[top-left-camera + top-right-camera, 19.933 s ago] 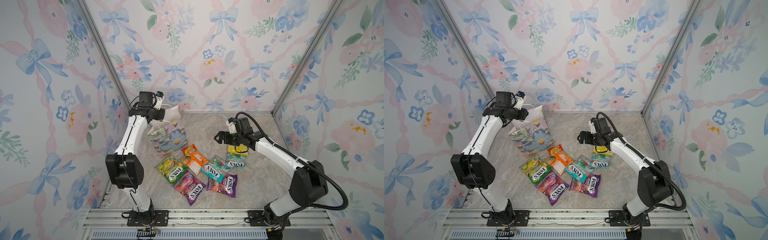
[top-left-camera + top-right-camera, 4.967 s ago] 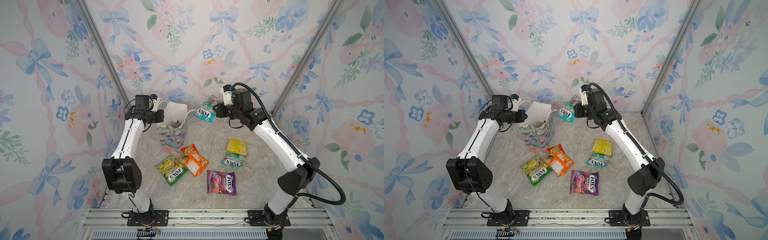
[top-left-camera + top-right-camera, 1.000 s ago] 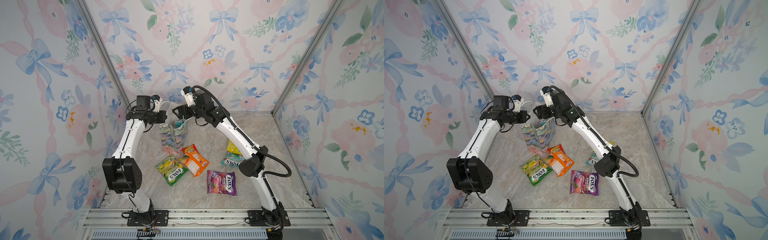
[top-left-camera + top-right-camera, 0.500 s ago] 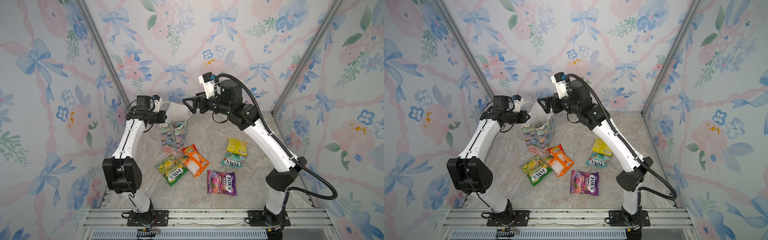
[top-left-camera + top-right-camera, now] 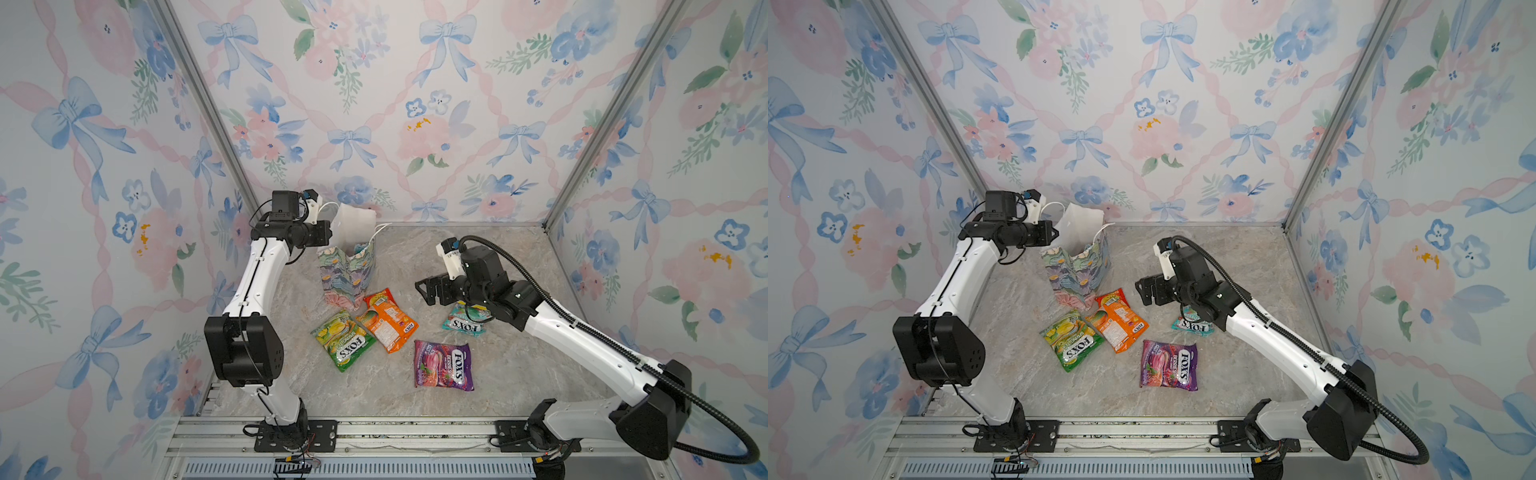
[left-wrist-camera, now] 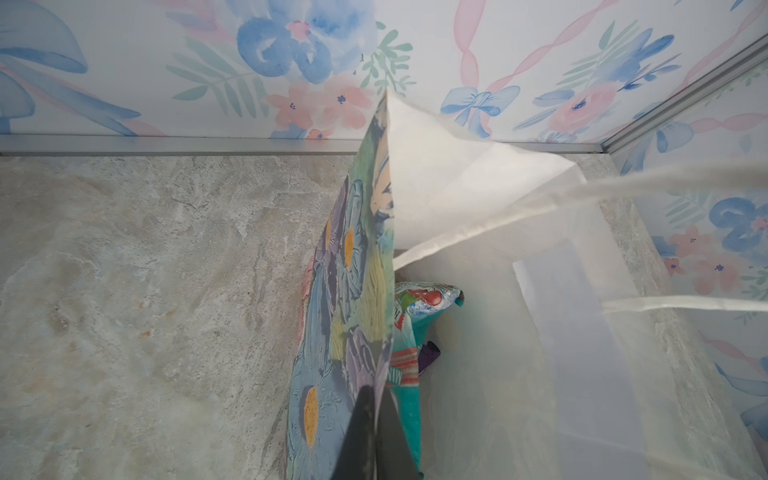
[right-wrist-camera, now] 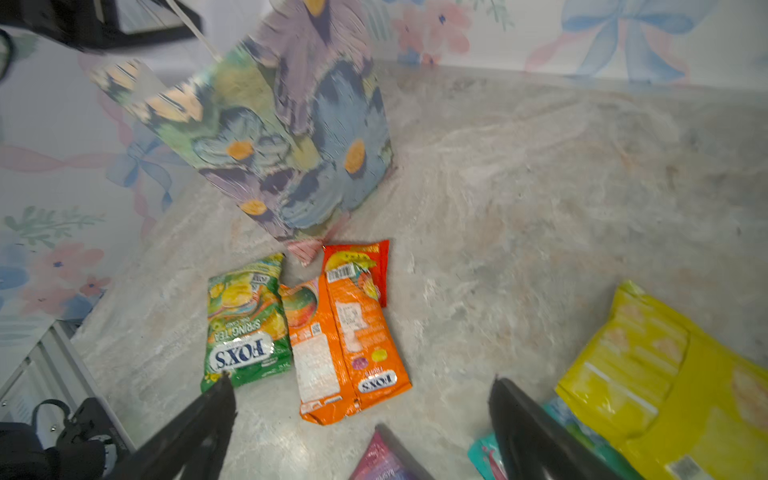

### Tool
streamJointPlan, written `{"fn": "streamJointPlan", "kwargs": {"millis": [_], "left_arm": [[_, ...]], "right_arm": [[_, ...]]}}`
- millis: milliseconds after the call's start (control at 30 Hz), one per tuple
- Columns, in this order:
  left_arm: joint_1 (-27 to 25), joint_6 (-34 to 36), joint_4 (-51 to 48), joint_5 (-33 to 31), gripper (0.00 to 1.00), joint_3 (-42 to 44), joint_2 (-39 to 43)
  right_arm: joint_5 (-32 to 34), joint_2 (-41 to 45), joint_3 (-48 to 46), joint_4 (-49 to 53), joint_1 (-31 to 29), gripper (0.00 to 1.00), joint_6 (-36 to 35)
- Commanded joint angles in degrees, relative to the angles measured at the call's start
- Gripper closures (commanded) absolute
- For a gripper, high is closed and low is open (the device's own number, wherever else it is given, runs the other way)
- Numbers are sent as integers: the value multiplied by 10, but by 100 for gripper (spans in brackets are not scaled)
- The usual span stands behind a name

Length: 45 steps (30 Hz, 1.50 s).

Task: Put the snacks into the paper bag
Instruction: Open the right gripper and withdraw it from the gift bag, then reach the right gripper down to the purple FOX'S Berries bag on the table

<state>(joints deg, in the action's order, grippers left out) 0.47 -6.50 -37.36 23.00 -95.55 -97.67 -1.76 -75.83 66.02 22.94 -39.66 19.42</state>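
Observation:
The flowered paper bag (image 5: pixel 347 266) (image 5: pixel 1077 270) stands upright at the back left. My left gripper (image 6: pixel 376 399) (image 5: pixel 328 235) is shut on its rim and holds the mouth apart. Inside lie a teal packet (image 6: pixel 409 332) and a purple one (image 6: pixel 430 355). My right gripper (image 7: pixel 360 378) (image 5: pixel 424 293) hovers open and empty, right of the bag. On the table lie green (image 5: pixel 343 338), orange (image 5: pixel 386 320), purple (image 5: pixel 442 365) and teal (image 5: pixel 461 324) snacks. The right wrist view adds a yellow bag (image 7: pixel 673 386) and a small red packet (image 7: pixel 365 266).
Floral walls with metal corner posts (image 5: pixel 208 108) close in the marble table (image 5: pixel 519 374) on three sides. A metal rail (image 5: pixel 374 432) runs along the front edge. My right arm (image 5: pixel 582 336) crosses above the teal packet and hides the yellow bag in both top views.
My right gripper has left the bag's mouth, swung right and come down over the loose packets with its jaws wide. The left gripper keeps its hold on the bag.

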Motion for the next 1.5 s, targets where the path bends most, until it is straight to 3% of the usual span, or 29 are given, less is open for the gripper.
{"fn": "streamJointPlan", "kwargs": {"millis": [0, 367, 633, 800, 1033, 1333, 1467], "left_arm": [[2, 1, 4, -2, 100, 7, 13], [1, 3, 4, -11, 100, 9, 14], [1, 2, 5, -11, 100, 9, 10], [1, 4, 5, -11, 100, 10, 13], [1, 4, 4, -14, 100, 10, 13], [2, 5, 4, -12, 100, 10, 13], [2, 5, 5, -11, 100, 10, 12]], "right_arm": [[30, 20, -43, 40, 5, 2, 54], [53, 158, -254, 72, 0, 4, 233], [51, 220, -361, 68, -10, 19, 321], [46, 184, -387, 34, -15, 25, 326], [42, 126, -380, -1, -17, 50, 304], [43, 69, -364, -28, -21, 67, 285], [42, 54, -343, -24, -27, 87, 265]]}}
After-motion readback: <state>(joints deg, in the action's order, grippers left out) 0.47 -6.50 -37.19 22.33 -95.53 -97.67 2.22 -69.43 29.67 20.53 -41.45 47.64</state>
